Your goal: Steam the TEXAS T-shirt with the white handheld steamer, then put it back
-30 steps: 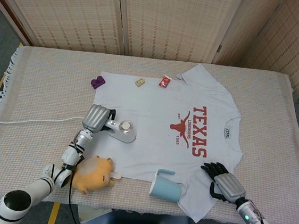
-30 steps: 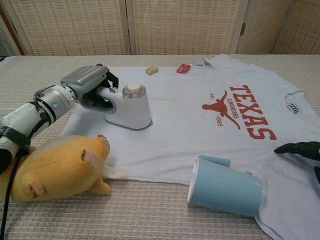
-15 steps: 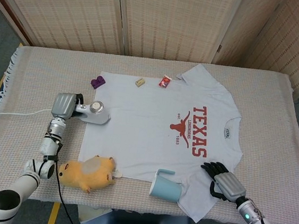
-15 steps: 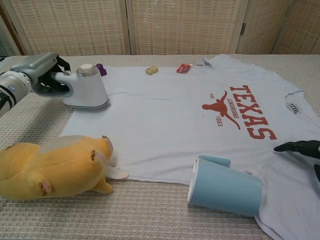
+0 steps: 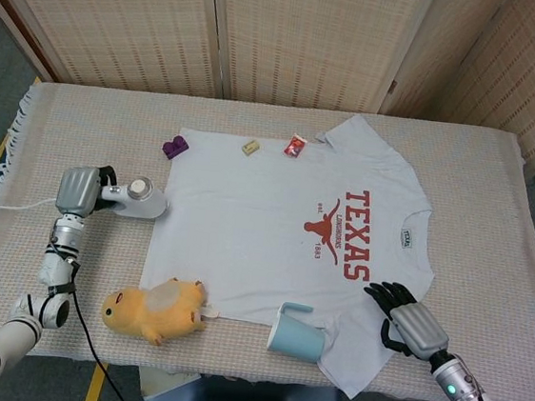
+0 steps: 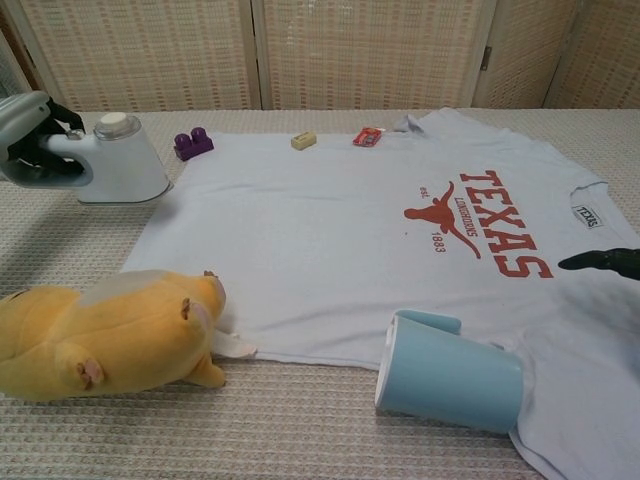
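Observation:
The white TEXAS T-shirt (image 5: 294, 222) (image 6: 330, 230) lies flat across the middle of the table, its red print toward the right. My left hand (image 5: 77, 190) (image 6: 30, 140) grips the handle of the white handheld steamer (image 5: 138, 201) (image 6: 115, 165), which is held above the tablecloth just left of the shirt's edge. A white cord (image 5: 18, 205) trails off to the left. Over the shirt's lower right sleeve rests my right hand (image 5: 408, 323), dark fingers spread and holding nothing; the chest view shows only its fingertips (image 6: 600, 261).
A yellow plush toy (image 5: 153, 309) (image 6: 105, 335) and a toppled light-blue cup (image 5: 294, 333) (image 6: 450, 372) lie on the shirt's front hem. A purple block (image 5: 173, 146) (image 6: 193, 145), a small yellow piece (image 5: 250, 146) and a red packet (image 5: 296, 146) sit along the far edge.
My left hand has lifted the steamer off the shirt and carried it leftward over the bare tablecloth. The right hand shifted slightly toward the right.

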`<state>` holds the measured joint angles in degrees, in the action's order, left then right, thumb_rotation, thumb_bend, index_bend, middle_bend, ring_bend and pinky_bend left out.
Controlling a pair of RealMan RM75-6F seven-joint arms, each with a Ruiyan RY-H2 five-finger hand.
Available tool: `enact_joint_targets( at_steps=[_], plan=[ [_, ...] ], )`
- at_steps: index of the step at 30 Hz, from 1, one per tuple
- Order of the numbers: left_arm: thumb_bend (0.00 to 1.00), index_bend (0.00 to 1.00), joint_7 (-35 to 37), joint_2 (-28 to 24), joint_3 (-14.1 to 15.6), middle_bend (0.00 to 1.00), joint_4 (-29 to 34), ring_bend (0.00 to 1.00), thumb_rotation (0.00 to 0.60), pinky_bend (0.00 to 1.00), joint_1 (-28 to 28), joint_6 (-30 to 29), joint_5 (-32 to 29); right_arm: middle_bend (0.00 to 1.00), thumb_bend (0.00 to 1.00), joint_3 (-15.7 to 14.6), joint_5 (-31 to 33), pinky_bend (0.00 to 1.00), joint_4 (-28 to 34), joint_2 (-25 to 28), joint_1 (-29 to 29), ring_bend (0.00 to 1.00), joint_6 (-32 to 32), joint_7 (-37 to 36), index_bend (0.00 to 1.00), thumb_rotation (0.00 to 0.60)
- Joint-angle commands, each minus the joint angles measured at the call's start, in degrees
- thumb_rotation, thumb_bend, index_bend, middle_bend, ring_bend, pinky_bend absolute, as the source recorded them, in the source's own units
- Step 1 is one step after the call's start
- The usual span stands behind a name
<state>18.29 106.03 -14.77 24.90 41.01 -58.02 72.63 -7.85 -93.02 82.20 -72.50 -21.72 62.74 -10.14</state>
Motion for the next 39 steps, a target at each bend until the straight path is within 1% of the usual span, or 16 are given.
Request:
enact_joint_targets(
  at_steps=[1,3,5,6,7,9,10,12,16,20,24,26,31,33,36,39],
  plan=[
    [0.52,0.97,-1.6,0.4,0.0,1.00,-0.3,0.85,0.600,0.68,-0.3,1.2,-0.5,0.04,0.91,0.2,0.0,0.00,0.7,0.6,0.3,0.00,0.6,0.5,0.00,0.297],
    [0.51,0.90,-3.6,0.6,-0.6,0.95,-0.2,0.78,0.600,0.67,-0.1,2.7,-1.7,0.04,0.91,0.2,0.0,0.00,1.3,1.1,0.5,0.00,1.0,0.8,0.00,0.299],
    [0.47,0.76,-5.5,0.4,-1.4,0.81,0.5,0.65,0.600,0.65,0.0,4.1,-2.9,0.04,0.91,0.3,0.0,0.00,1.7,1.4,0.7,0.00,1.3,1.1,0.00,0.298],
    [0.43,0.61,-7.2,0.0,-1.9,0.67,1.5,0.52,0.600,0.62,0.0,5.6,-3.8,0.04,0.91,0.3,0.1,0.00,2.0,1.7,0.9,0.00,1.6,1.3,0.00,0.297],
    [0.36,0.37,-8.4,-0.5,-2.2,0.47,2.6,0.33,0.600,0.52,0.0,6.6,-4.5,0.04,0.91,0.4,0.1,0.00,2.2,1.9,1.0,0.00,1.8,1.4,0.00,0.296],
    [0.27,0.08,-11.3,-1.9,-3.1,0.20,5.6,0.09,0.600,0.33,-0.2,7.2,-6.0,0.04,0.91,0.5,0.1,0.00,2.6,2.4,1.3,0.00,2.3,1.7,0.00,0.298],
    [0.22,0.02,-12.4,-2.7,-3.5,0.10,7.2,0.03,0.600,0.26,-0.4,7.2,-6.6,0.04,0.91,0.5,0.2,0.00,2.7,2.7,1.3,0.00,2.4,1.8,0.00,0.298],
    [0.16,0.00,-14.7,-4.5,-4.3,0.01,11.0,0.00,0.600,0.17,-1.1,6.8,-7.9,0.04,0.91,0.8,0.3,0.00,3.1,3.4,1.5,0.00,2.9,2.1,0.00,0.298],
    [0.08,0.00,-19.1,-8.4,-5.0,0.00,17.7,0.00,0.600,0.09,-2.5,5.6,-9.7,0.04,0.91,1.5,0.7,0.00,4.0,4.6,1.8,0.00,3.9,2.3,0.00,0.300],
    [0.08,0.00,-22.0,-13.8,-6.0,0.00,25.8,0.00,0.600,0.07,-4.7,3.8,-11.7,0.04,0.90,2.1,1.5,0.00,4.7,6.1,2.5,0.00,5.2,2.0,0.00,0.296],
    [0.14,0.00,-23.0,-19.0,-7.0,0.01,33.6,0.00,0.600,0.10,-7.6,0.3,-13.2,0.04,0.74,3.1,2.8,0.00,6.1,8.1,3.5,0.00,6.9,3.7,0.00,0.296],
    [0.17,0.04,-22.8,-21.2,-6.8,0.08,36.6,0.01,0.600,0.14,-9.1,-1.3,-13.0,0.07,0.63,3.7,3.8,0.02,7.3,9.2,4.2,0.00,8.0,5.4,0.00,0.295],
    [0.18,0.16,-21.8,-27.1,-4.3,0.17,44.4,0.07,0.600,0.17,-14.5,-6.4,-10.6,0.11,0.16,5.7,6.0,0.03,9.9,10.9,7.0,0.00,13.3,10.0,0.01,0.297],
    [0.18,0.17,-21.9,-29.2,-2.9,0.19,47.1,0.08,0.600,0.17,-16.9,-9.2,-9.3,0.11,0.08,6.4,6.6,0.03,10.6,10.8,8.3,0.00,15.7,11.8,0.01,0.298],
    [0.18,0.20,-22.1,-31.8,-0.8,0.20,50.6,0.09,0.600,0.17,-20.2,-13.2,-7.2,0.11,0.05,6.8,7.0,0.03,11.2,10.9,9.9,0.00,18.0,12.7,0.01,0.301],
    [0.18,0.21,-21.7,-34.4,1.3,0.21,54.3,0.10,0.600,0.17,-23.4,-16.4,-5.1,0.11,0.05,6.8,7.2,0.03,11.3,11.2,11.3,0.00,19.5,13.8,0.00,0.376]
  ],
)
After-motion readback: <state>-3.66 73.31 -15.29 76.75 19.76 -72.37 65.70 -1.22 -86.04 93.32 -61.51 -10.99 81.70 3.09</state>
